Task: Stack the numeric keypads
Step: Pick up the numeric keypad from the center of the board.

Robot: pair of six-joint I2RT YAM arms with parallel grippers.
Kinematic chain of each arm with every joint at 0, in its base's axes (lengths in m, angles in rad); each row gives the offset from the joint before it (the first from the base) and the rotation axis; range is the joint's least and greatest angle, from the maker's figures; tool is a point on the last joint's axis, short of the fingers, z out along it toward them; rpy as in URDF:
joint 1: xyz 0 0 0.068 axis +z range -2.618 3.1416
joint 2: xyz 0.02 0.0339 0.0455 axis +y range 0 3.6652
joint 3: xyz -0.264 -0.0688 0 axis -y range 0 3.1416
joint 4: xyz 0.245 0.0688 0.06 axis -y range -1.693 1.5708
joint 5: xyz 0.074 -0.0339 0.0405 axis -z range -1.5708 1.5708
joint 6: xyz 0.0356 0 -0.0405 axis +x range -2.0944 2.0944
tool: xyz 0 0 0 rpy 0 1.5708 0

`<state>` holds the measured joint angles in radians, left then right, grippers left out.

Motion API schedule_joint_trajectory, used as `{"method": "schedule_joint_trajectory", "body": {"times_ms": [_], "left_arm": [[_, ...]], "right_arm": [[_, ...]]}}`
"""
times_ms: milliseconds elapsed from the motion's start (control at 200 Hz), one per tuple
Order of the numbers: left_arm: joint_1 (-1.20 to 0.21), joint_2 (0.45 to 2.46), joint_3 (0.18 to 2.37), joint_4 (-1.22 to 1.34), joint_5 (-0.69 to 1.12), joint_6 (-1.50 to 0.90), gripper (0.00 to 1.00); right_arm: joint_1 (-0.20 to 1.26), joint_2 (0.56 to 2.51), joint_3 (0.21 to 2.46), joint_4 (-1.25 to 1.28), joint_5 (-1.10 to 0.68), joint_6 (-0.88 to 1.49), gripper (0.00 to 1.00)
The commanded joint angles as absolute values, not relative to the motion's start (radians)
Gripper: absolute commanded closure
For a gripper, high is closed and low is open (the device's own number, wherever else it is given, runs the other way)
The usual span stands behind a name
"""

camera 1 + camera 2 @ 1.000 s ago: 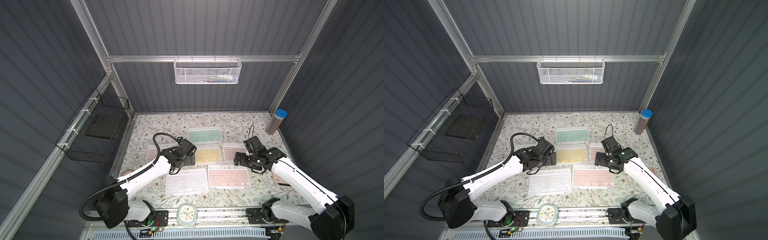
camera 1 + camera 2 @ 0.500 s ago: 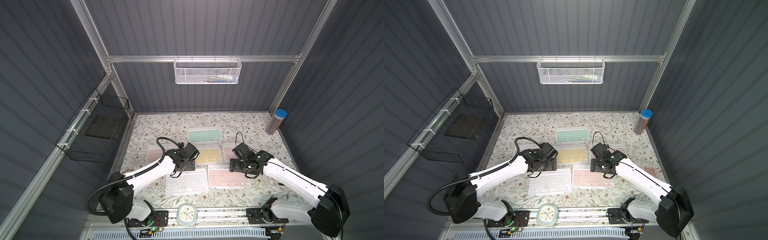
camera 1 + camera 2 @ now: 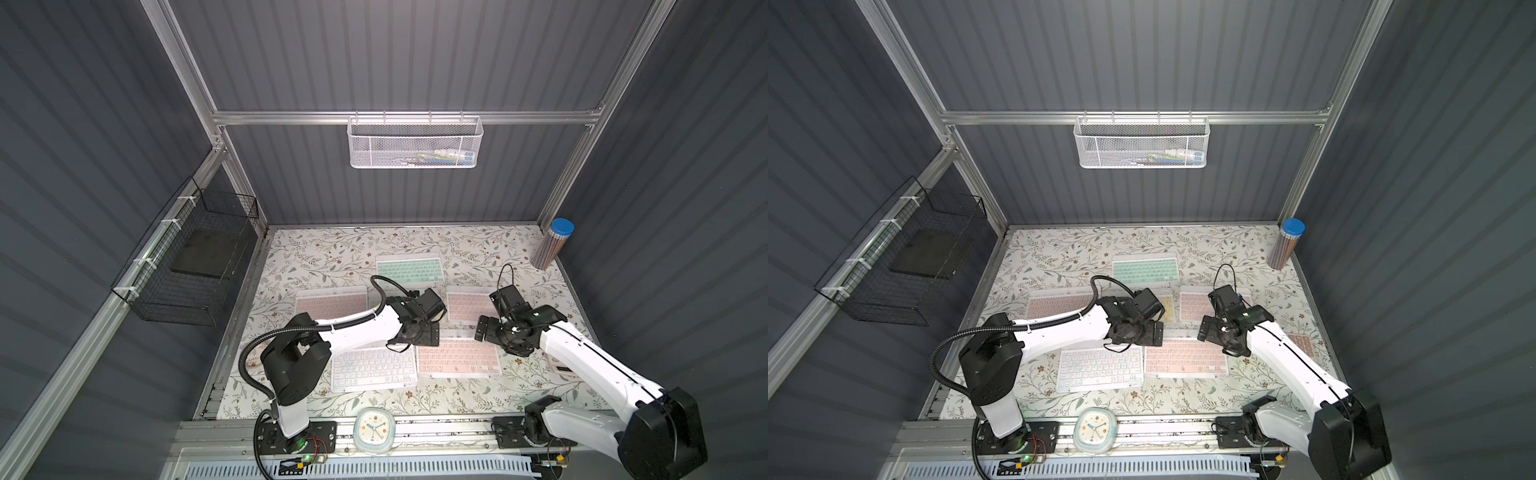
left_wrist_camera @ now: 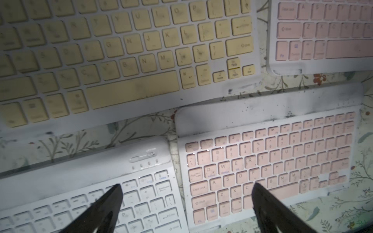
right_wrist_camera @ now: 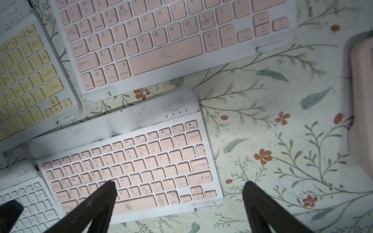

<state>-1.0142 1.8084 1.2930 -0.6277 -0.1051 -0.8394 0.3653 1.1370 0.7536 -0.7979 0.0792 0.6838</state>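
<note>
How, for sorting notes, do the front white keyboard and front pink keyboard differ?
Keys: front white keyboard white, front pink keyboard pink. The white one lies on the robot's left, slightly nearer the front; the pink one on its right. Both have white frames and lie flat.

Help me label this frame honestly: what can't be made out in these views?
- Yellow keypad: mostly under the left arm in both top views.
- Calculator: partly behind the right arm; cut by the frame edge in the right wrist view.
- White mesh basket contents: too small, screened by mesh.
- Many key legends: blurred in both wrist views.
</note>
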Motion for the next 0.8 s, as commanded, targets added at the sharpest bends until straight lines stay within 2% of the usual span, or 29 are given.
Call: {"method": "schedule_joint_trajectory", "body": {"times_ms": [0,790], "left_arm": [[-1.034,1.835,1.28,-0.574,-0.03,-0.885,0.0],[-1.089,1.926,1.294,-0.544,0.029,-0.929,0.0]], "right_arm": [[0.35,1.129,0.731,-0.797,0.042,0.659,0.01],[0.282,1.106,0.664,-0.753,0.014,0.641,0.01]]}}
